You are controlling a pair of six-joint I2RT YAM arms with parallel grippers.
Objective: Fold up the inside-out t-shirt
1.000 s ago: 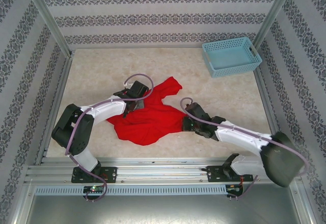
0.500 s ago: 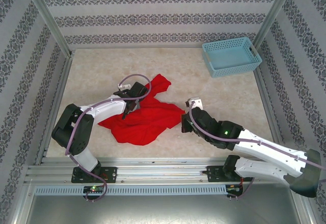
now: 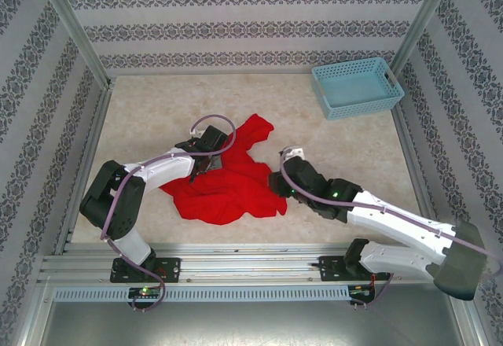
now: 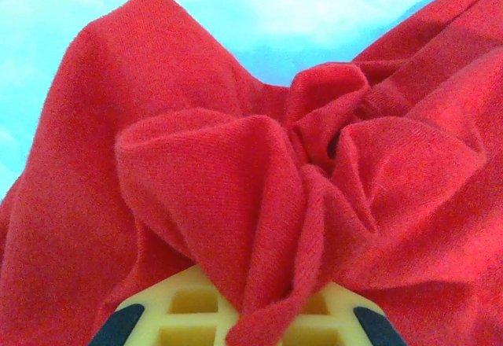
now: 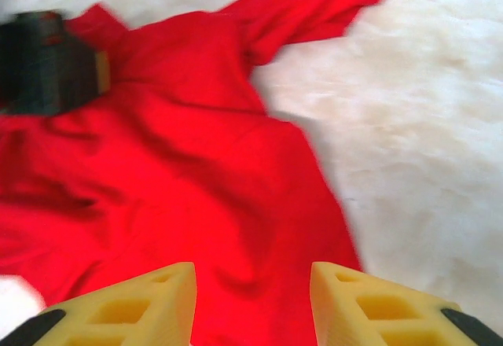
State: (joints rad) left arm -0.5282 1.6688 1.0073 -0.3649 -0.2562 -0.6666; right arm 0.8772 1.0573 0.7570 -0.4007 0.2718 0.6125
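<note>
Red cloth, soft and badly rumpled: the inside-out t-shirt (image 3: 228,185) lies in a heap on the middle of the counter (image 3: 157,118), towards the near edge, with one sleeve flung out towards the far side. It is nowhere near flat and shows no clean fold.

The left gripper (image 3: 203,161) sits on the heap's upper left part. In its wrist view a thick twist of fabric is bunched between its fingers (image 4: 189,314), so they are clamped on the shirt.

The change is on the other side. A second ago the right gripper (image 3: 277,185) was closed at the shirt's right edge. Now its fingers (image 5: 134,307) stand parted with nothing pinched between them, well above the cloth, and that edge has dropped back onto the counter. The heap has also slid a little to the left and back again in that time.

My reading is that the right arm has let go in order to take a better hold, perhaps on a hem or corner. The shirt probably needs spreading out before any folding can start, so the task is at an early stage.

The light blue basket (image 3: 356,86) stands well apart in the far right corner.
</note>
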